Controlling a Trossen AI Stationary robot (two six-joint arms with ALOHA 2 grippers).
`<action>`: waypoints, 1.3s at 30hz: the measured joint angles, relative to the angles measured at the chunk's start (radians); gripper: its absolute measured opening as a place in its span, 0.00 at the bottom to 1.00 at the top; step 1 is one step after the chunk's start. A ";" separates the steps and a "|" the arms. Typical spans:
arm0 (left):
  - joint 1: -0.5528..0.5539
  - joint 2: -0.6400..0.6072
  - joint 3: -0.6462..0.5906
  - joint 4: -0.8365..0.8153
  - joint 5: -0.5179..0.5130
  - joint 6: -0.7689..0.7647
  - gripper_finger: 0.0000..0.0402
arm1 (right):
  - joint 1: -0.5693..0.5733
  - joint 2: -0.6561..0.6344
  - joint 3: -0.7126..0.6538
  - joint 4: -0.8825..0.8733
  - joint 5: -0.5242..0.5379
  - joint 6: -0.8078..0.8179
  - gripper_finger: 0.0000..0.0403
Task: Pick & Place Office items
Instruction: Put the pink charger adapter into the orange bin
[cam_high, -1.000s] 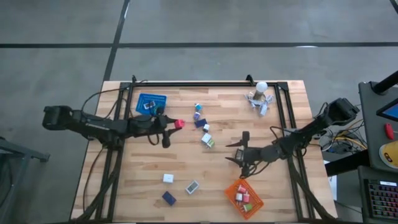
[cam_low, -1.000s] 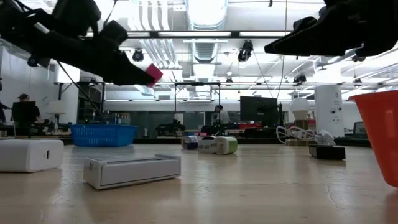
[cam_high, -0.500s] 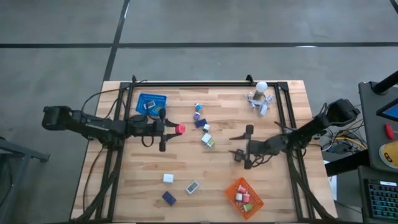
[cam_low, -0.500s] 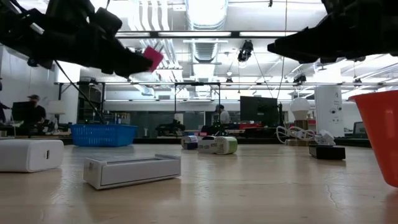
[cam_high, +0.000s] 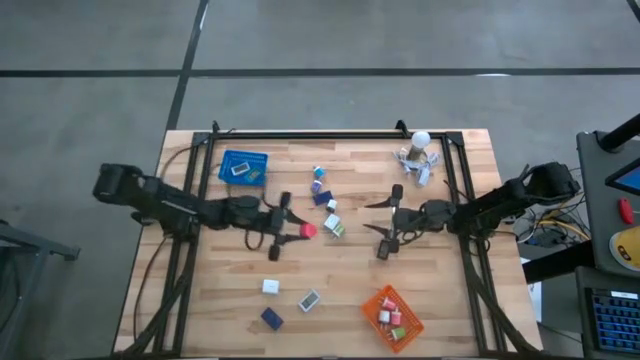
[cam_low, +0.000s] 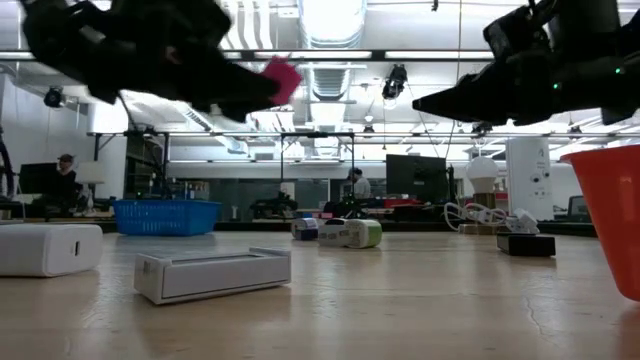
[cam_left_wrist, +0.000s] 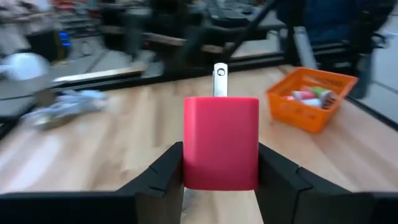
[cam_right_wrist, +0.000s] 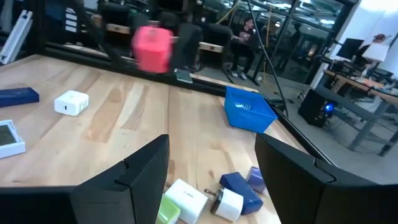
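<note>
From above, the left gripper (cam_high: 290, 228) is clamped on a red block (cam_high: 306, 231) near the table's (cam_high: 440, 290) middle, the right gripper (cam_high: 386, 222) facing it with jaws apart and empty — a cluster of small office items (cam_high: 326, 205) between them. At table height the red block (cam_low: 282, 80) hangs high in the fingers. The left wrist view shows it pinched between both pads — an orange basket (cam_left_wrist: 311, 98) beyond; the right wrist view shows spread fingers (cam_right_wrist: 134, 177) above white and blue pieces (cam_right_wrist: 217, 196).

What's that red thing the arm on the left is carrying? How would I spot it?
Start at the wooden table, then follow the left arm to its gripper near the middle. Between its fingers, held above the table, is a red plug-in charger block, the only red item at the table outside the orange basket.
</note>
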 joint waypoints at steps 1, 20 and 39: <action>-0.013 0.038 0.034 0.001 0.012 0.006 0.36 | -0.015 0.000 0.000 0.000 -0.020 -0.003 0.58; -0.132 0.480 0.714 -0.474 0.233 0.161 0.36 | -0.213 0.000 -0.023 -0.029 -0.089 -0.026 0.57; -0.175 0.859 1.281 -0.790 0.435 0.283 0.36 | -0.234 0.000 -0.029 -0.076 -0.085 0.001 0.57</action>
